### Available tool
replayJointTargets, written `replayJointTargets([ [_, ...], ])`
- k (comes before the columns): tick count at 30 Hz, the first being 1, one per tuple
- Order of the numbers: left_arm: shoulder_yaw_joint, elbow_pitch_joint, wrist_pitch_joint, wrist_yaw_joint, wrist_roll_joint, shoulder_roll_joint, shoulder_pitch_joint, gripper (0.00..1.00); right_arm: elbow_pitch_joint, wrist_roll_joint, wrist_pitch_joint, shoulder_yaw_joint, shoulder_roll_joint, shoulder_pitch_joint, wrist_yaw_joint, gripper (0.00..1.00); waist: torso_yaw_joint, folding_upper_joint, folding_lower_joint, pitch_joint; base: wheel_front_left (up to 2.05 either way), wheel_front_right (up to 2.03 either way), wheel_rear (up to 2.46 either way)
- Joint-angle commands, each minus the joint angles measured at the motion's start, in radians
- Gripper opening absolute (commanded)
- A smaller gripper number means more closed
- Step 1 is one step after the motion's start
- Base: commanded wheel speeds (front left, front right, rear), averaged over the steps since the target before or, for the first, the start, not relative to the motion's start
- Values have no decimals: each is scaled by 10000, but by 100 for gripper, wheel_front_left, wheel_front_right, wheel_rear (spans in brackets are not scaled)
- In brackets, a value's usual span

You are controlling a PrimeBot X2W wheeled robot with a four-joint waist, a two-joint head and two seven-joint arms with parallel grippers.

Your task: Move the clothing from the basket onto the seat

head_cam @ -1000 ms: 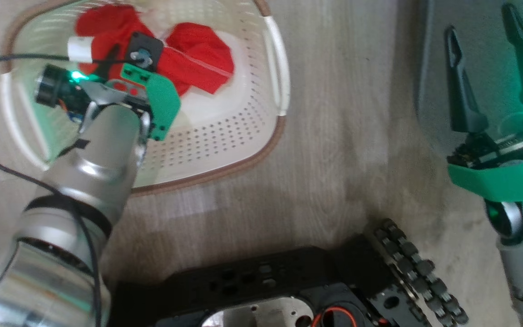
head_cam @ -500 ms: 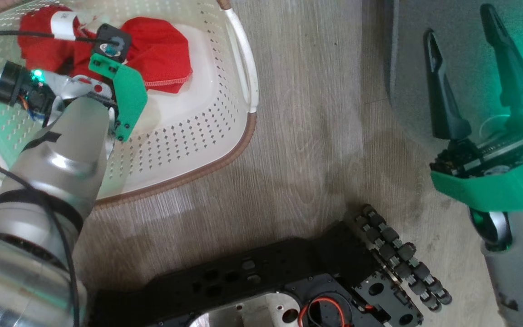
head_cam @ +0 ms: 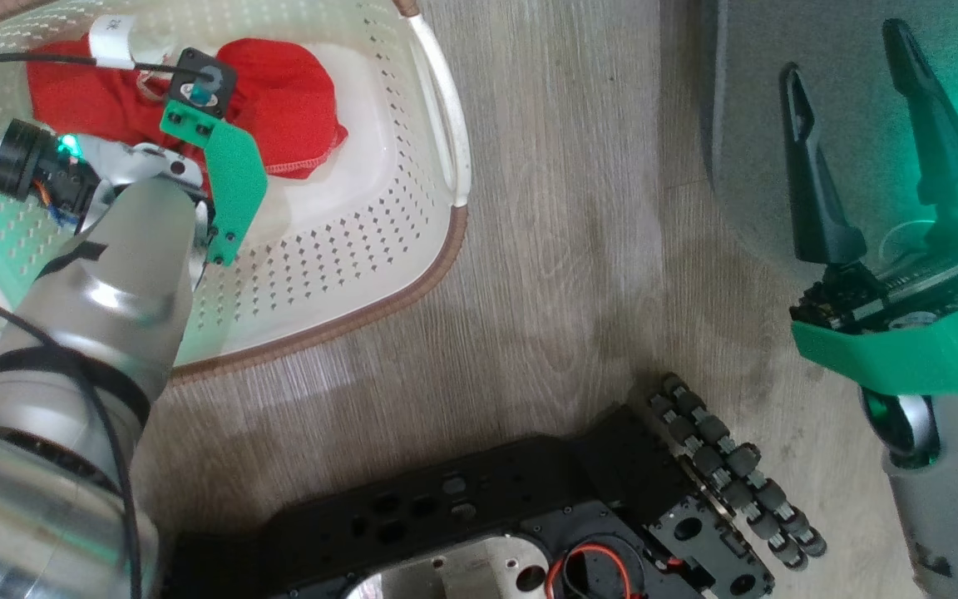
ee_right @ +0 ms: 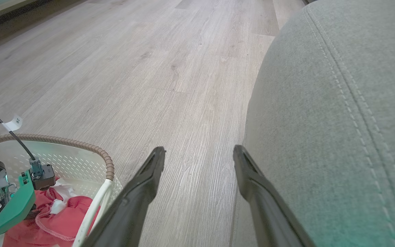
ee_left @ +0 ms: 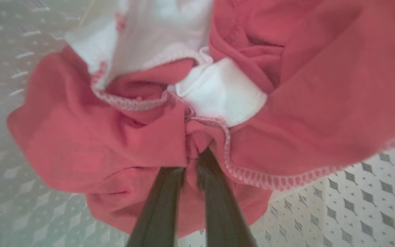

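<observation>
At left, the left pincer [ee_left: 192, 161] is clamped on a fold of the red clothing [ee_left: 321, 103], which lies inside the basket [head_cam: 346, 249]. Best lifted straight up and slowly, so that trailing fabric clears the basket. At right, the right pincer [head_cam: 843, 54] hangs spread and empty beside the seat [ee_right: 338, 120]. The left wrist view reveals the pinch; in the head view the arm [head_cam: 113, 274] covers it.

Clothing [head_cam: 279, 108]: bright red soft fabric with white trim and white hem stitching, crumpled in a heap inside the basket [head_cam: 346, 249]. One fold is pinched by the left claw [ee_left: 192, 159].
Basket: cream, perforated, brown rim, white handle; stands on the wood floor [head_cam: 579, 249].
Seat [ee_right: 338, 120]: grey-green, double-stitched, rounded corner; near the basket, a floor strip between.
</observation>
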Motion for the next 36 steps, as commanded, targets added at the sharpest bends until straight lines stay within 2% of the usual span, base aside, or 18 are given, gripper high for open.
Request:
replayJointTargets([
  [1,47,3,25,-63,-99,174,248,0,-13,101,10,71,-47,570,-4,100,7,0,0,-55,0,0,0],
  [6,70,3,-160,-71,-239,132,420,0,80,116,10,191,-11,237,-4,100,36,0,0,-304,0,0,0],
  [12,160,3,-955,-73,-437,-15,509,0,270,154,10,176,7,-222,-4,100,110,0,0,-793,0,0,0],
  [22,507,3,-2826,-315,-1074,-389,1629,0,964,67,10,185,-157,-36,-4,100,730,0,0,-3121,0,0,0],
  [25,825,-36,-3879,-481,-1489,-512,2025,0,1181,35,10,218,-233,146,-4,100,1001,0,0,-4074,0,0,0],
  [29,1072,-206,-4538,-590,-1742,-541,2298,0,1365,21,10,232,-246,366,-4,100,1250,0,0,-4922,0,0,0],
  [33,1281,-877,-4678,-599,-1783,-477,2572,0,1551,-10,10,295,-269,602,-4,100,1495,0,0,-5707,0,0,0],
  [35,1463,-1669,-4683,-501,-1671,-315,2803,0,1632,-25,10,315,-255,716,-4,100,1598,0,0,-6079,0,0,0],
  [36,1727,-2516,-4685,-398,-1521,-125,3131,0,1706,-46,10,340,-237,819,-4,100,1682,0,0,-6428,0,0,0],
])
